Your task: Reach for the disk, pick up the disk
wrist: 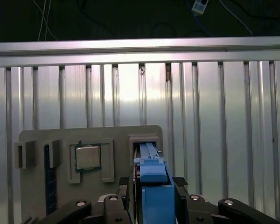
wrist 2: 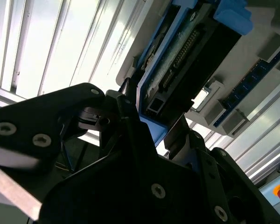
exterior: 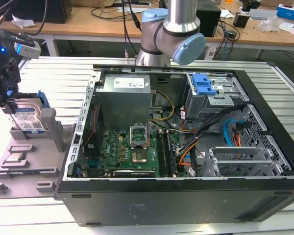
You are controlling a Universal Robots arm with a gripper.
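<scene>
Silver disk (exterior: 28,116) with white-and-blue label and blue bracket along its edges, at far left of exterior view. Stands on edge in a slot of the grey holder (exterior: 49,147), label face toward camera; lower part sunk, so long axis unclear. Straddled by gripper (wrist: 152,183); clamped or loose, cannot tell. Hemmed by holder post (exterior: 49,122) just right, open computer case (exterior: 186,147) beyond. Slatted table (exterior: 54,73) stretches toward upper frame.
</scene>
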